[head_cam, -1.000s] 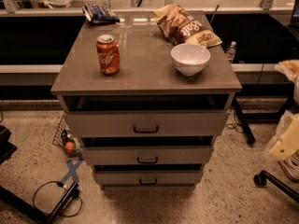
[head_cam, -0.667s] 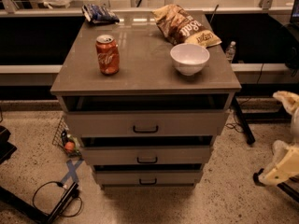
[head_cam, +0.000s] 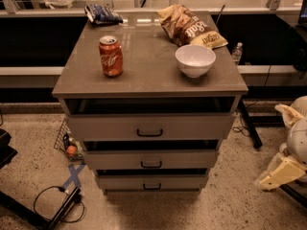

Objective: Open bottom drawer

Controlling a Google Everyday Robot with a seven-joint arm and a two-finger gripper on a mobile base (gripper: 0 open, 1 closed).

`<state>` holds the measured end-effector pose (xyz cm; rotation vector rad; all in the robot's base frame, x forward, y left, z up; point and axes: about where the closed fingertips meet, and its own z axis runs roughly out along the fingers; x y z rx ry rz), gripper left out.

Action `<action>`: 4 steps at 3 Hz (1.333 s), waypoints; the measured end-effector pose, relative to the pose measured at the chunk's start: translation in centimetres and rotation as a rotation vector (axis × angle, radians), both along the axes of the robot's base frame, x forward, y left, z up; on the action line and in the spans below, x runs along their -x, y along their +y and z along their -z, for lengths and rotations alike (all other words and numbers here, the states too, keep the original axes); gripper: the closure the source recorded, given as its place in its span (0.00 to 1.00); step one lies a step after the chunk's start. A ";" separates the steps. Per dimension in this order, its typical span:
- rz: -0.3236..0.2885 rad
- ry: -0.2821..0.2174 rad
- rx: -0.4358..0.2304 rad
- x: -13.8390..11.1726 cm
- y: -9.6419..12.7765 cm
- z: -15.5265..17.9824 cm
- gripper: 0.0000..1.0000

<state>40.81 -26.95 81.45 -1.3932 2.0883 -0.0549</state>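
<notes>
While the cream-coloured two-finger gripper (head_cam: 287, 147) hangs low at the right edge, well apart from the drawers, we can tell it is released, not clenched. The narrow grey-beige bottom drawer with its black bar handle (head_cam: 152, 182) sits lowest of three fronts beneath the grey worktop (head_cam: 148, 56).

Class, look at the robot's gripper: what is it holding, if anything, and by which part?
Nothing. The gripper hangs beside the cabinet, apart from the bottom drawer and its handle.
</notes>
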 end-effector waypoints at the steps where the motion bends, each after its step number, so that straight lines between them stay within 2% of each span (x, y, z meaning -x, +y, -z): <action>1: -0.001 -0.005 0.000 -0.1 0.1 0.2 0.00; 2: -0.006 -0.037 -0.017 -0.5 1.0 3.5 0.00; 3: -0.049 -0.066 -0.117 -0.9 4.3 13.9 0.00; 4: -0.055 -0.122 -0.157 -2.9 4.8 19.8 0.00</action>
